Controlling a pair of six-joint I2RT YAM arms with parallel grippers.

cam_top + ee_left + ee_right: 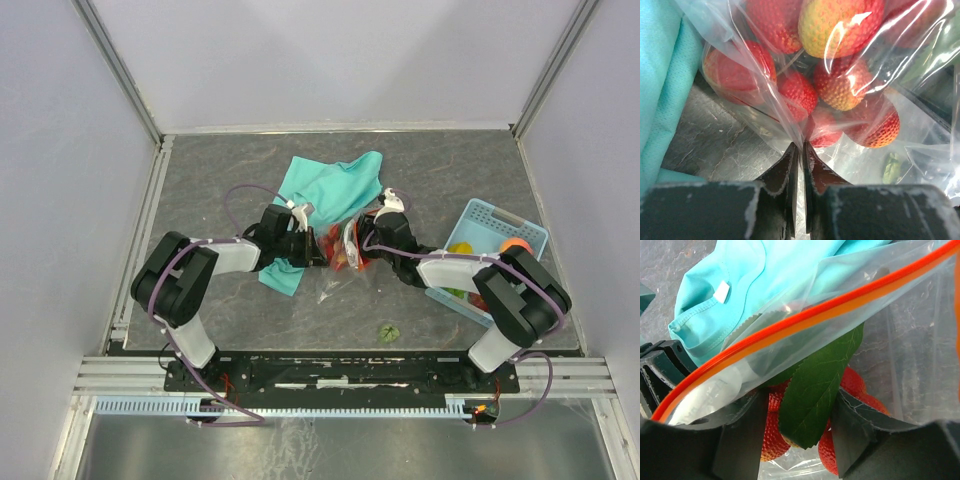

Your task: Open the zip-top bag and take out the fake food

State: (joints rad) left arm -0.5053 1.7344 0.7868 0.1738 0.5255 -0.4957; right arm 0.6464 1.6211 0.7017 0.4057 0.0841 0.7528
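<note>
We find the left gripper nearest, jaws clenched on a fold of the zip-top bag, which lies mid-table beside the teal cloth. The right gripper stands parted astride the mouth. We judge the film light, limp and slippery, best taken at the zip strip, which runs slantwise facing the right arm.

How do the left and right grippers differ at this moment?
Left gripper is shut, pinching a fold of the bag; right gripper stands open, a green leaf between its jaws. Left faces berries, right the orange zip strip. Both are at the bag.
</note>
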